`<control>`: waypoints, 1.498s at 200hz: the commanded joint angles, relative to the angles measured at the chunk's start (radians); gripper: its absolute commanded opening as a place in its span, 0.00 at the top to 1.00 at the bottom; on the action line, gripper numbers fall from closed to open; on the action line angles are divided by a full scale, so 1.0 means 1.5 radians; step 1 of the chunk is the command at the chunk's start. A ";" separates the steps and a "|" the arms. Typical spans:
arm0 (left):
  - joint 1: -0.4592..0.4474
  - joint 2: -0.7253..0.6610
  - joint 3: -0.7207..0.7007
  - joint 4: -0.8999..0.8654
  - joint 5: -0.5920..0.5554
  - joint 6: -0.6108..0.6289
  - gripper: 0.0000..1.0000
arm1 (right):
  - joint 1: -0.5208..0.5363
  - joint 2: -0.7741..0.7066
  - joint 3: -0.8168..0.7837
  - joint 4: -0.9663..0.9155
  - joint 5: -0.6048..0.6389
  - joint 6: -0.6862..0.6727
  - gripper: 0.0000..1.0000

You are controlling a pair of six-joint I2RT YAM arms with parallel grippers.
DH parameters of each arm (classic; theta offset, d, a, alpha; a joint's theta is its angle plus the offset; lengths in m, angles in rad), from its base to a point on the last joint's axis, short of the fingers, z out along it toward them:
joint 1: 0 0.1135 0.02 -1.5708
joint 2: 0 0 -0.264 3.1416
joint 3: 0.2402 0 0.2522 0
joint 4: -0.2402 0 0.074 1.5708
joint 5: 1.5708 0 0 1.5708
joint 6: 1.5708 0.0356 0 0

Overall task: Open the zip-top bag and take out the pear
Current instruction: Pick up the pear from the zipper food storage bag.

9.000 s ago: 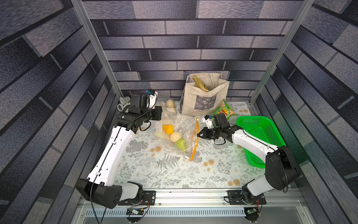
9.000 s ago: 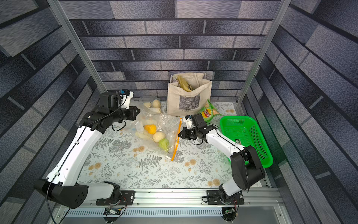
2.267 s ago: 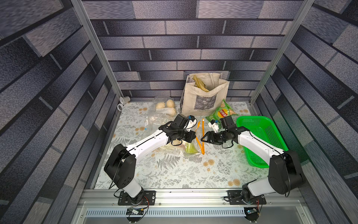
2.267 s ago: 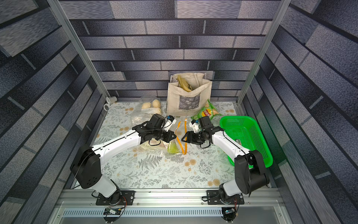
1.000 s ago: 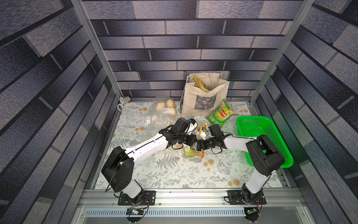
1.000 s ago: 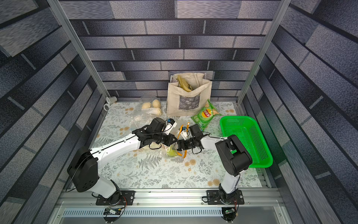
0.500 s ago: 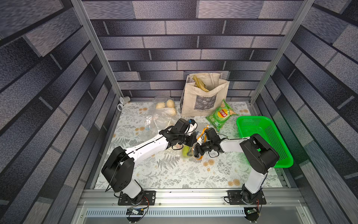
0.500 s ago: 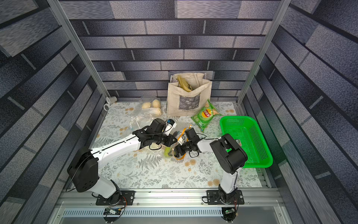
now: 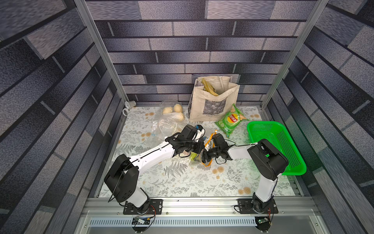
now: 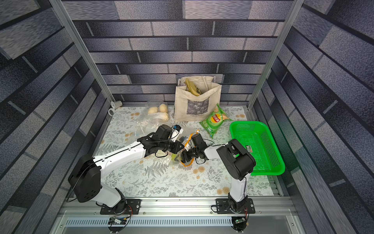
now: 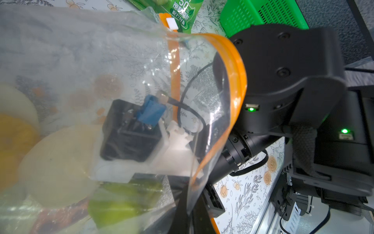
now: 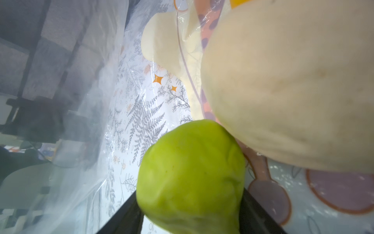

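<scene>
Pear (image 12: 190,162) between right gripper's open jaws, bag (image 11: 121,50) rim agape

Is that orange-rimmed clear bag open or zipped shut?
Open. The orange rim of the bag gapes in a loop, and the right hand reaches inside.

White links (image 9: 153,155), black joints (image 9: 121,180), black cables (image 11: 189,110), green LEDs (image 11: 251,109).

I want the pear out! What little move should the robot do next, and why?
Probably shut the jaws of the right gripper snugly on the pear: it sits between them inside the zip-top bag, whose mouth the left gripper holds open.
</scene>
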 commanded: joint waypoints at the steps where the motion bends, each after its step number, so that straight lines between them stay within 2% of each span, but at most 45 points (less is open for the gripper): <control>1: -0.004 -0.032 -0.007 0.001 -0.017 -0.004 0.94 | 0.004 0.013 -0.013 0.029 0.046 0.034 0.31; 49: 0.013 -0.044 -0.005 -0.025 -0.054 -0.002 0.96 | -0.003 -0.047 -0.047 0.047 0.078 0.064 0.40; 101: 0.015 -0.038 0.002 -0.043 -0.059 0.015 0.96 | -0.034 -0.090 -0.084 0.083 0.081 0.109 0.40; 142: 0.020 -0.036 0.010 -0.057 -0.067 0.032 0.95 | -0.067 -0.168 -0.125 0.104 0.097 0.144 0.40; 239: 0.041 -0.043 0.016 -0.050 -0.056 0.055 0.94 | -0.189 -0.459 -0.143 -0.174 0.232 0.164 0.43; 259: 0.041 -0.037 0.015 -0.048 -0.049 0.057 0.94 | -0.221 -0.522 -0.125 -0.244 0.296 0.173 0.44; 299: 0.039 -0.033 0.011 -0.034 -0.040 0.056 0.94 | -0.265 -0.590 -0.049 -0.397 0.502 0.173 0.44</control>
